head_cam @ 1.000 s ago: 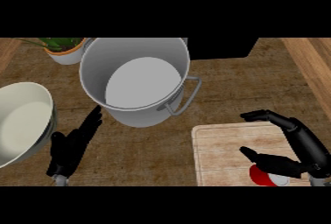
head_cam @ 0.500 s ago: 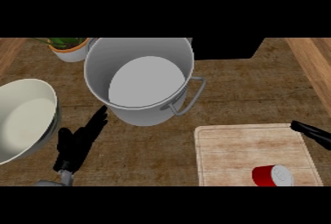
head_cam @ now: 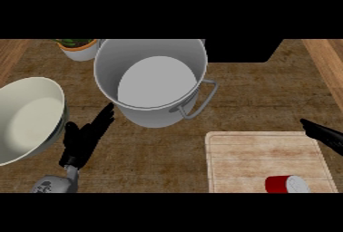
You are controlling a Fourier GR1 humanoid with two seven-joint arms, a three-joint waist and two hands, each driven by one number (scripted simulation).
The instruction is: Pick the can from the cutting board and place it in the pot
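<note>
Down at the lower right, the red can [head_cam: 286,184] lies on its side on the cutting board [head_cam: 258,156], near the board's front edge, its pale end facing right. Nothing touches it, so the pick is not yet made. The right hand [head_cam: 324,134] shows only as dark straight fingers coming in from the right edge, over the board's upper right corner and well apart from the can; it holds nothing. Lying down like this, the can could roll if nudged, so I judge a grasp across its round body from above would suit it best.

Up and to the left of the board stands the grey pot [head_cam: 155,86], wide-mouthed and bare inside, its handle [head_cam: 204,97] turned toward the board. That open mouth leaves an easy target for the drop.

Left of the pot, the left hand [head_cam: 85,138] rests low over the desk [head_cam: 248,106] with fingers straight and pointing up toward the pot's base, empty. Beside it sits a pale bowl [head_cam: 30,118], and a small potted plant [head_cam: 79,47] stands behind, both out of the path from board to pot.
</note>
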